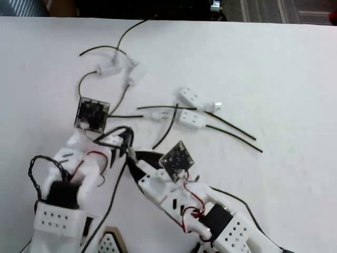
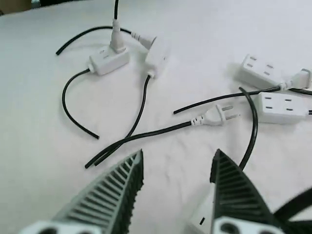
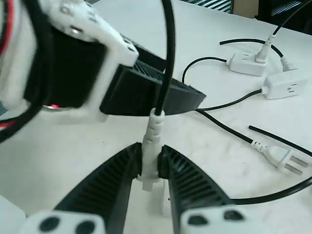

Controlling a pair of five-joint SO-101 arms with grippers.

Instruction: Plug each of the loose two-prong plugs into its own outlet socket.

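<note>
The white table (image 1: 274, 63) carried the whole job, and by my reading it stood somewhat under halfway. The left gripper (image 2: 178, 156) hung with its jaws spread wide and nothing between them; a white outlet block (image 2: 199, 219) lay just beside and partly under one jaw, touching or nearly so (perhaps being steadied, though I could not tell). The right gripper (image 3: 150, 147) was clamped tight on a white plug (image 3: 153, 124), the body standing upright between the jaws with its black cord rising clear above them. Its prongs were hidden below the jaws, so whether they had entered a socket could not be seen. I judged that plug to be the step in hand, probably meant for the block by the left jaws. Well beyond the left jaws lay a far pair of outlets, one (image 2: 108, 59) with a plug standing seated in it, the other (image 2: 158, 52) apparently fed by a second plug at its end; those two looked done. Off to one side of the same jaws sat two more outlets, an upper one (image 2: 263, 70) and a lower one (image 2: 282, 107), both with their sockets bare. Nearer, straight ahead of the open jaws, a loose plug (image 2: 214, 116) lay flat with its prongs showing, and another plug (image 2: 300, 78) rested between those two blocks, seemingly in neither. So two plugs, besides the held one, were left to be done.
</note>
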